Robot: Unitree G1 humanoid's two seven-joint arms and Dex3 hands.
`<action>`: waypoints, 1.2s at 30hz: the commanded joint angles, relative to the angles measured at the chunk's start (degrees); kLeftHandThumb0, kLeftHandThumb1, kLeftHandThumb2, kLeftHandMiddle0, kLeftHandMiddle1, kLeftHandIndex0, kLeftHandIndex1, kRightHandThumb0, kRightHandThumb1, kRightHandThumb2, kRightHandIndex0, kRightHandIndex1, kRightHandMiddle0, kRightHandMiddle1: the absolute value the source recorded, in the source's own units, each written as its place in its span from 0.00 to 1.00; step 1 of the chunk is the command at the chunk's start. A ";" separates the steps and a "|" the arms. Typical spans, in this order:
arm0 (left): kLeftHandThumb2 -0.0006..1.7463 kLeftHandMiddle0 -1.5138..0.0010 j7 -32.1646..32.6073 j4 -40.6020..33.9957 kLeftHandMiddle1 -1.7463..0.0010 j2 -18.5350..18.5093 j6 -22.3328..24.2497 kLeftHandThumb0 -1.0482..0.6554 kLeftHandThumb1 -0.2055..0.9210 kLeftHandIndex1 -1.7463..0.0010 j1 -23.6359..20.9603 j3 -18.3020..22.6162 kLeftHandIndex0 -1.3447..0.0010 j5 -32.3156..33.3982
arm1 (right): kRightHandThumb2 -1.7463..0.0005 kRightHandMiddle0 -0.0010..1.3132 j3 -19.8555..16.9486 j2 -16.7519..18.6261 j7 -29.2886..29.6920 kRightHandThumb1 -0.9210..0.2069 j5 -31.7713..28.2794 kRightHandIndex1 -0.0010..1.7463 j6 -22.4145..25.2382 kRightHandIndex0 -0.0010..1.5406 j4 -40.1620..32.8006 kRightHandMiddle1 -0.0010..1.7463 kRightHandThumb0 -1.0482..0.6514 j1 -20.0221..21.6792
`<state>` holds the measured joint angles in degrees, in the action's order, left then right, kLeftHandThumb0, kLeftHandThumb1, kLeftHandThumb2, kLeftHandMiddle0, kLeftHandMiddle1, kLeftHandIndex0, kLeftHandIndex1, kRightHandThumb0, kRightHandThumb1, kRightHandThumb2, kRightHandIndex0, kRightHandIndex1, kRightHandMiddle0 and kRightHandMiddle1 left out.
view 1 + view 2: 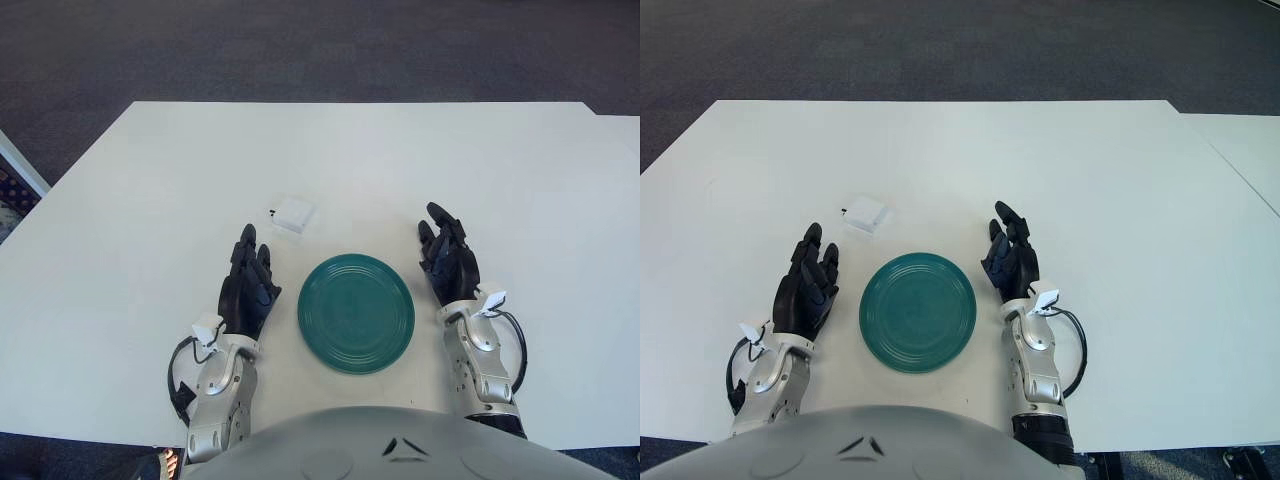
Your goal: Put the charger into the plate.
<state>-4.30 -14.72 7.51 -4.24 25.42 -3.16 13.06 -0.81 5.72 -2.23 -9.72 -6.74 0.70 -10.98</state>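
A small white charger (292,215) lies on the white table, just beyond and to the left of a round teal plate (356,312). The plate holds nothing. My left hand (248,284) shows left of the plate, its black fingers stretched forward and holding nothing; the charger sits a short way past its fingertips. On the other side of the plate my right hand (448,256) shows with fingers likewise extended and nothing in them.
The white table (150,180) reaches wide to both sides and far ahead, with dark carpet beyond its far edge. A second white table edge (1240,150) adjoins on the right.
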 commanded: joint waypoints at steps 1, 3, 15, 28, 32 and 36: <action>0.51 1.00 0.31 0.54 1.00 0.08 0.23 0.00 1.00 1.00 0.13 -0.22 1.00 -0.16 | 0.50 0.00 -0.59 -0.09 0.53 0.00 0.16 0.00 2.21 0.10 2.27 0.32 0.12 -1.64; 0.51 1.00 0.03 0.27 1.00 -0.13 0.51 0.00 1.00 1.00 0.15 -0.28 1.00 -0.01 | 0.50 0.00 -0.42 -0.24 0.38 0.00 0.27 0.00 2.45 0.10 2.01 0.32 0.12 -1.77; 0.51 1.00 0.34 -0.01 1.00 1.05 0.98 0.00 1.00 1.00 0.16 0.10 1.00 2.30 | 0.50 0.00 -0.36 -0.72 -0.21 0.00 0.24 0.00 2.44 0.09 2.44 0.30 0.13 -1.43; 0.52 1.00 1.14 -1.13 1.00 -0.67 3.84 0.00 1.00 1.00 -0.93 0.54 1.00 2.69 | 0.49 0.00 -0.23 -0.96 -0.52 0.00 0.40 0.00 2.45 0.08 2.29 0.28 0.14 -1.66; 0.54 1.00 5.03 -4.97 1.00 -8.30 5.34 0.00 1.00 1.00 -6.30 0.81 1.00 -14.33 | 0.49 0.00 -0.32 -1.38 -0.53 0.00 0.78 0.00 2.36 0.08 2.82 0.27 0.14 -1.31; 0.56 1.00 5.95 -2.51 1.00 -17.18 3.87 0.00 1.00 0.99 -15.63 2.39 0.98 -27.09 | 0.50 0.00 -0.32 -1.48 -0.60 0.00 0.99 0.00 1.86 0.07 3.68 0.27 0.13 -0.78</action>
<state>-0.39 -16.90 0.32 0.46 20.29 -2.91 -0.06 -0.74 4.84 -3.02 -9.47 -7.18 0.71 -10.43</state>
